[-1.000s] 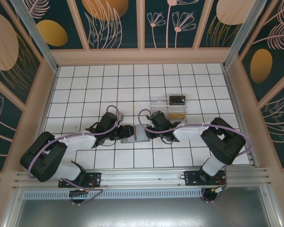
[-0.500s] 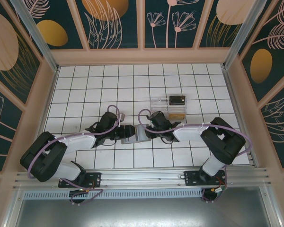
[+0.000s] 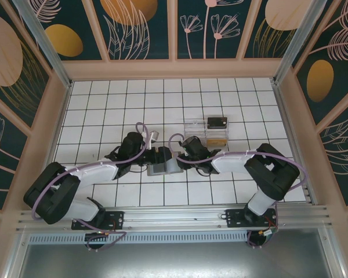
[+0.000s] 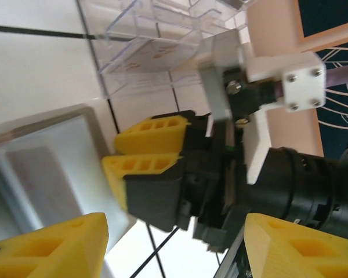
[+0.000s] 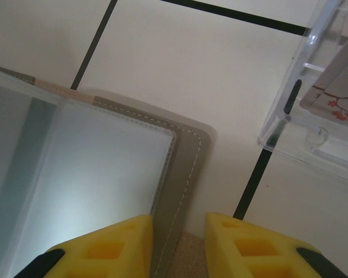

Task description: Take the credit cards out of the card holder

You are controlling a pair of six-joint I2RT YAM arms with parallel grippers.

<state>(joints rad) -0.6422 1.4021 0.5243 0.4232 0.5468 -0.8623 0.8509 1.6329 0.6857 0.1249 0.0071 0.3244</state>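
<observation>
Holder lies open on table, between the two arms. Right hand is at holder's edge at the tan tab (fingers part open). Left hand is released, fingers wide, hovering over holder's left side. Two cards, one black and one tan, sit at the right end of tray, just beyond holder.
</observation>
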